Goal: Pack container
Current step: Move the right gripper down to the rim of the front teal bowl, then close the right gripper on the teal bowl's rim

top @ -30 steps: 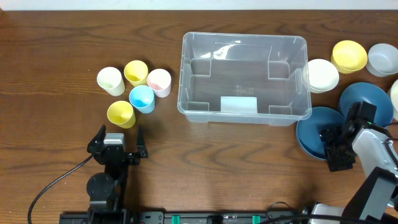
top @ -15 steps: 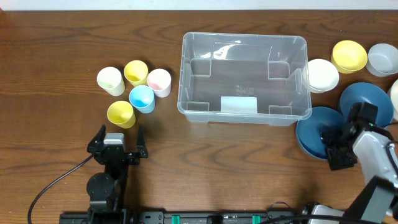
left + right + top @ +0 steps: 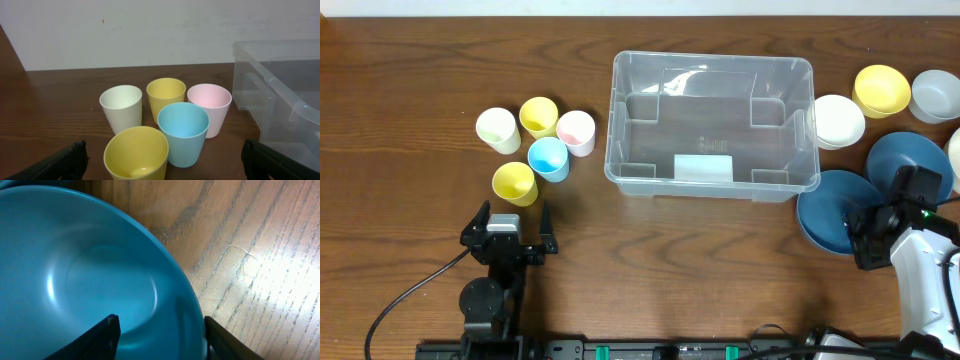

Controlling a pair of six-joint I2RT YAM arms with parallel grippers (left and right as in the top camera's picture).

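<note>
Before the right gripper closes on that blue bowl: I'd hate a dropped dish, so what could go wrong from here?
1. The right gripper, open, straddles only the rim of the nearer blue bowl. Such a thin pinch may let the bowl tilt or slip on lifting.
2. A second blue bowl and a white bowl sit close by, near the way to the container. A swinging bowl could knock them.

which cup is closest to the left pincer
The yellow cup at the cluster's near edge, just ahead of the left pincer; the other yellow cup stands farther back, behind the blue cup.
</note>
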